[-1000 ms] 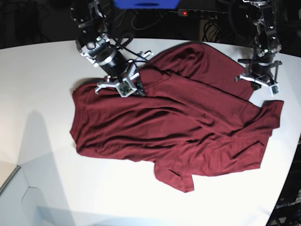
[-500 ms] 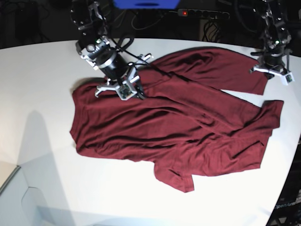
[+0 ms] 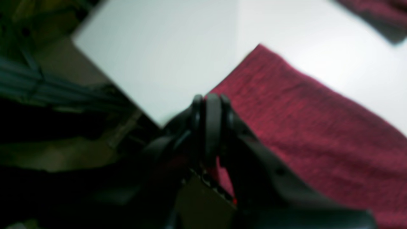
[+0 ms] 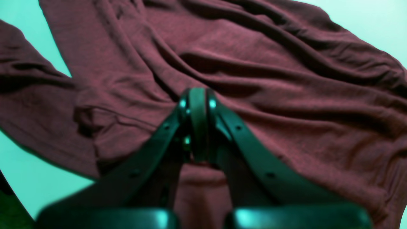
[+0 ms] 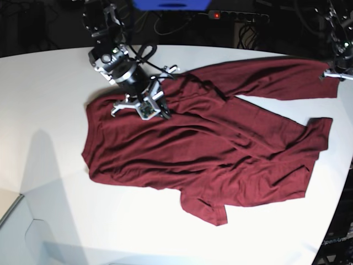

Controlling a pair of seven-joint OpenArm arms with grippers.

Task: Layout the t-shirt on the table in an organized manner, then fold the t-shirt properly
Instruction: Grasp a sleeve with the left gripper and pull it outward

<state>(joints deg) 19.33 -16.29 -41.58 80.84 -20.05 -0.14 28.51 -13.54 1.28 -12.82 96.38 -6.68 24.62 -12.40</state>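
Note:
The maroon t-shirt (image 5: 209, 154) lies spread and wrinkled across the white table (image 5: 49, 110). One long sleeve (image 5: 276, 77) is stretched toward the far right edge. My left gripper (image 5: 331, 75) is shut on that sleeve's end, right at the table's edge. In the left wrist view its tips (image 3: 208, 105) pinch the red cloth (image 3: 302, 127) beside the table's corner (image 3: 159, 47). My right gripper (image 5: 161, 112) is shut on fabric near the shirt's upper left. The right wrist view shows its tips (image 4: 197, 101) closed on a fold of the t-shirt (image 4: 286, 95).
Behind the table are a blue object (image 5: 171, 4), a power strip with a red light (image 5: 237, 15) and dark cables. The table's curved right edge (image 5: 343, 182) runs close to the shirt's hem. A grey panel (image 5: 11, 218) sits at the lower left.
My left gripper has moved right and toward the far edge, pulling the sleeve out long and straight. The right gripper has stayed almost in place with its fabric.

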